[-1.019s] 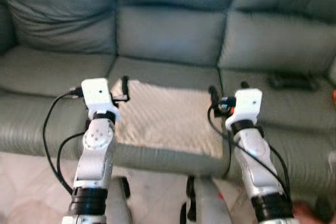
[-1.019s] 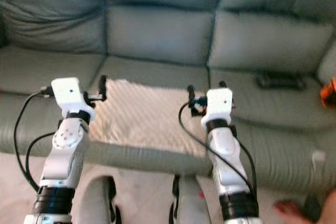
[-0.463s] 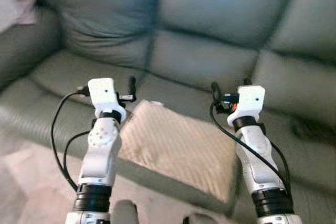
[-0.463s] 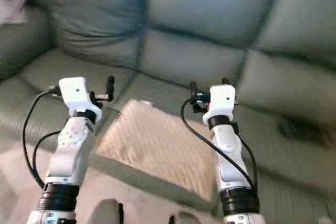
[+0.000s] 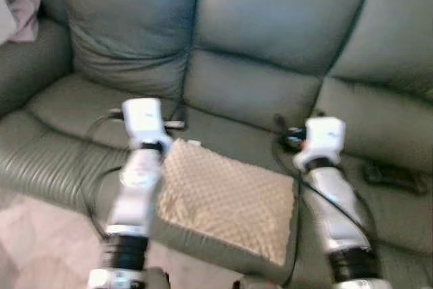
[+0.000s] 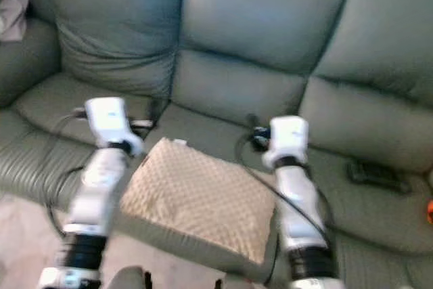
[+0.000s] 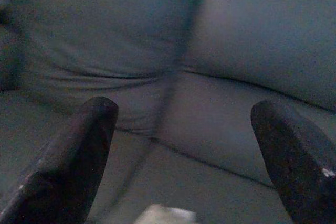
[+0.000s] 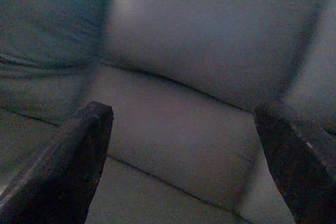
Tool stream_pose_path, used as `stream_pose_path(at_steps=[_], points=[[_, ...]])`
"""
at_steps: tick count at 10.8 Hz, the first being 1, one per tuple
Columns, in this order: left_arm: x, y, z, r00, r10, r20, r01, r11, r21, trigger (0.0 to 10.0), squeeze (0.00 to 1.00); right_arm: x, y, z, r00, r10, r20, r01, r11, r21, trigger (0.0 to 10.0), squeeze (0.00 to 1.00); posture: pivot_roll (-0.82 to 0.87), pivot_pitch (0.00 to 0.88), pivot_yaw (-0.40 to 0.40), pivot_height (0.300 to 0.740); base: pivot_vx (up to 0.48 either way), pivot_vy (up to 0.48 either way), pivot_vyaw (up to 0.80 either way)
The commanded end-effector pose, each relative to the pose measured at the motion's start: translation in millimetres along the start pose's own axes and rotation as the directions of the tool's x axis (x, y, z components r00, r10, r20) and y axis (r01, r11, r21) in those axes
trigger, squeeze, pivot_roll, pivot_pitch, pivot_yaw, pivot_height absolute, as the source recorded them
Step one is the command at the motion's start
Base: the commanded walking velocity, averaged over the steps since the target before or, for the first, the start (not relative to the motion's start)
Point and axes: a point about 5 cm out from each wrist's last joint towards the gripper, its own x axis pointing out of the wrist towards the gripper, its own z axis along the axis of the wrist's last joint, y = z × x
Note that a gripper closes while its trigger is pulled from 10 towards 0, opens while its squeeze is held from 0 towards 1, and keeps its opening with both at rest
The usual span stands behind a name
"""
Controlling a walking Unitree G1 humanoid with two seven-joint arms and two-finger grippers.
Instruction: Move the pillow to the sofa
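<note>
The left gripper (image 7: 181, 145) has its two black fingers (image 7: 79, 156) spread wide apart with nothing between them; in the left wrist view they frame the grey-green sofa (image 5: 270, 25) where a seat cushion meets the backrest. It hovers at the left edge of the beige quilted pillow (image 5: 226, 197), whose pale corner shows at the lower edge of that wrist view; whether it touches the pillow cannot be told. The pillow lies between the two arms, resting on the front of the sofa seat. To the right of the pillow, the right gripper (image 8: 184, 150) is likewise spread wide and empty, its fingers (image 8: 68, 156) pointing at the backrest. Farther right, a dark flat object (image 5: 392, 175) lies on the seat cushion, too blurred to name. Left of the left gripper, a pinkish cloth (image 5: 17, 8) lies over the sofa's arm.

Compared with half a second ago, the view has shifted, and the pillow lies where it was on the seat. No writing is legible.
</note>
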Motion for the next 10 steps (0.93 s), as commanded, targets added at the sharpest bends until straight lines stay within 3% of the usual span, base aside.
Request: stream_pose_path(at_steps=[1, 2, 10], points=[[-1.2, 5.4, -2.4, 1.000, 0.023, -0.011, -0.023, 1.000, -0.002, 10.0, 0.00, 2.6, 5.0, 6.0, 0.999, 0.028, 0.027, -0.028, 1.000, -0.002, 10.0, 0.00, -0.04, 0.041, -0.043, 0.740, 0.000, 0.000, 0.80], [0.0, 5.5, -2.2, 1.000, 0.024, -0.014, -0.024, 1.000, -0.005, 10.0, 0.00, 2.4, 5.3, 5.7, 0.999, 0.030, 0.027, -0.030, 1.000, 0.005, 10.0, 0.00, -0.04, 0.042, -0.043, 0.740, 0.000, 0.000, 0.80], [1.3, 2.4, -1.1, 1.000, 0.010, -0.019, -0.010, 1.000, 0.000, 10.0, 0.00, 1.7, 8.3, 4.3, 0.998, 0.044, 0.035, -0.045, 0.999, 0.028, 10.0, 0.00, -0.03, 0.054, -0.038, 0.740, 0.000, 0.480, 0.80]])
